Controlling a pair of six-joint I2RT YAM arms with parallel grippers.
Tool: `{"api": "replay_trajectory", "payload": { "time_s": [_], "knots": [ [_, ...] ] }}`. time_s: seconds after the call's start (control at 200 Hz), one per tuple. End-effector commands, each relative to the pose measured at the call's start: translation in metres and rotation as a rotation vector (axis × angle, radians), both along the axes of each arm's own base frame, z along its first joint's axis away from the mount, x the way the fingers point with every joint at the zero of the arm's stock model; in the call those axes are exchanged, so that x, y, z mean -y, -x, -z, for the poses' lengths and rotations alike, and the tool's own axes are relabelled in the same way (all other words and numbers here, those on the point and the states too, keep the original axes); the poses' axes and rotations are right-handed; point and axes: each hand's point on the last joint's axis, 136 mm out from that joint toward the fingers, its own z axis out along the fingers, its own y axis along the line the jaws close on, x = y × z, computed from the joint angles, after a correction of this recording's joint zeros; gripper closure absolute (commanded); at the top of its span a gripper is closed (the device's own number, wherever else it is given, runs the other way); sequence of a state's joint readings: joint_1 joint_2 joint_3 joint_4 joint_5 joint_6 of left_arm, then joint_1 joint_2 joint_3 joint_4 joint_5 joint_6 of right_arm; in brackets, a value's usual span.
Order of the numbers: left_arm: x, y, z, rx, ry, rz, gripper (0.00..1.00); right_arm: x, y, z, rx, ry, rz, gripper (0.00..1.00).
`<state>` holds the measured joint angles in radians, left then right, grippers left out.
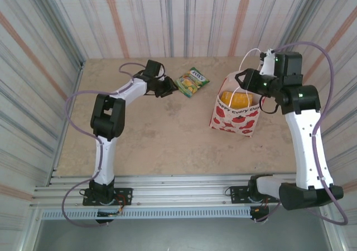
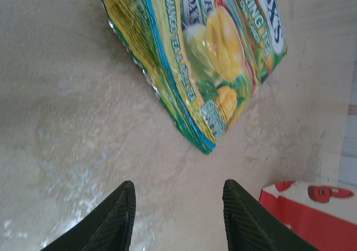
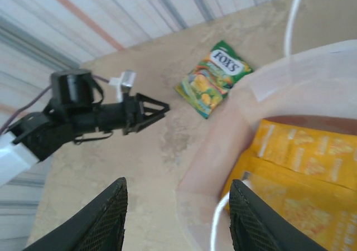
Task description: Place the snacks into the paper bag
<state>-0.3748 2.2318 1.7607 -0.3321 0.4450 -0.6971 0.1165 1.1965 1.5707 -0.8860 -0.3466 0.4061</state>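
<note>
Here, the left gripper hangs low over the beige table, its two fingers spread and holding nothing, just short of the green-yellow Fox's packet, which lies flat toward the table's far side. To the right of that packet, and apart from it, the white paper bag with red apple prints stands upright and open-mouthed. Orange-yellow packets lie inside it. The right gripper is poised above the bag's rim, jaws partly open and empty, with a white cord handle looping up beside it.
</note>
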Motion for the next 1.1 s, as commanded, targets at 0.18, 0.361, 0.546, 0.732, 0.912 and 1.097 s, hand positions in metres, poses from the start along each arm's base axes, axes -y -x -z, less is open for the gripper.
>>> {"api": "replay_trajectory", "payload": {
  "time_s": [0.18,0.361,0.546,0.732,0.912,1.097],
  "knots": [
    [-0.003,-0.035,0.014,0.004,-0.009,-0.082,0.54,-0.033,0.008,-0.032,0.195,-0.065,-0.142,0.48],
    [-0.002,-0.043,0.027,-0.011,-0.017,-0.098,0.54,-0.042,0.012,-0.031,0.197,-0.061,-0.184,0.48],
    [-0.003,-0.047,0.037,-0.022,-0.025,-0.117,0.54,-0.045,0.012,-0.031,0.205,-0.054,-0.197,0.48],
    [0.000,-0.053,0.049,-0.034,-0.023,-0.129,0.55,-0.045,0.013,-0.032,0.212,-0.042,-0.207,0.48],
    [0.005,-0.059,0.061,-0.048,-0.016,-0.139,0.56,-0.044,0.015,-0.032,0.217,-0.033,-0.211,0.47],
    [0.011,-0.065,0.073,-0.055,-0.015,-0.141,0.56,-0.045,0.013,-0.031,0.224,-0.035,-0.212,0.47]
  ]
}}
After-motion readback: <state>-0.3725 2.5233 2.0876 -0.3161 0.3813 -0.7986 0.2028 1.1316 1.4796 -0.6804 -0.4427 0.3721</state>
